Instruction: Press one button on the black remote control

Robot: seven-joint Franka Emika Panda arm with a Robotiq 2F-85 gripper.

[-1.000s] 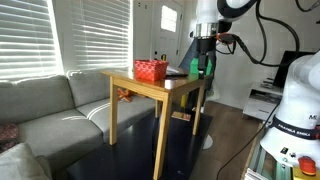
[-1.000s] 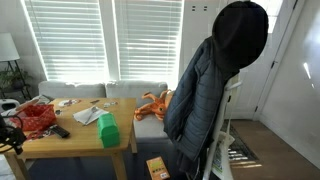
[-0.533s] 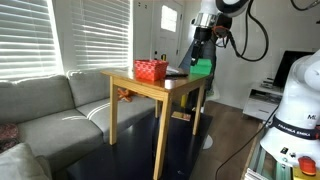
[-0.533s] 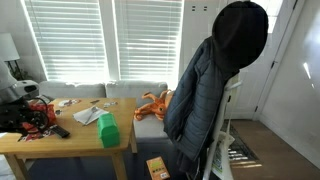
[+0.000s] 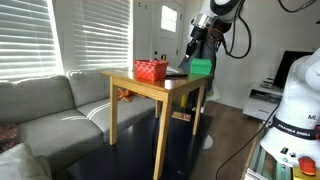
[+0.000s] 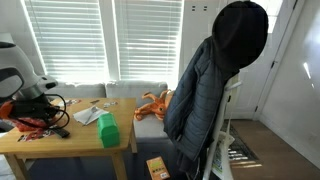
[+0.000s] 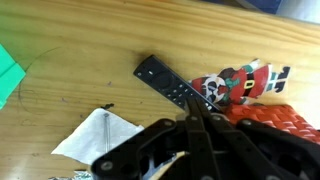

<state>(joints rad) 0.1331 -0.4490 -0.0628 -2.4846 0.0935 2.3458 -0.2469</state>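
Observation:
The black remote control [image 7: 165,79] lies flat and slantwise on the wooden table [image 7: 80,40]. My gripper [image 7: 193,104] is shut, its two fingers pressed together with nothing between them. In the wrist view the tips sit over the remote's button end, and I cannot tell whether they touch it. In an exterior view the gripper [image 5: 196,50] hangs above the table's far side, next to the green block [image 5: 201,67]. In an exterior view the arm [image 6: 22,82] leans over the table's left end and covers much of the red basket.
A red mesh basket [image 7: 285,122] stands just right of the remote, also seen as the red mesh basket [image 5: 151,70]. A Santa figure [image 7: 243,82] lies beside the remote. White paper [image 7: 98,137] and the green block [image 6: 108,131] rest on the table. A grey sofa [image 5: 45,110] stands beside it.
The gripper has gone from open to shut. The arm has swung in over the table and risen a little, to above the remote.

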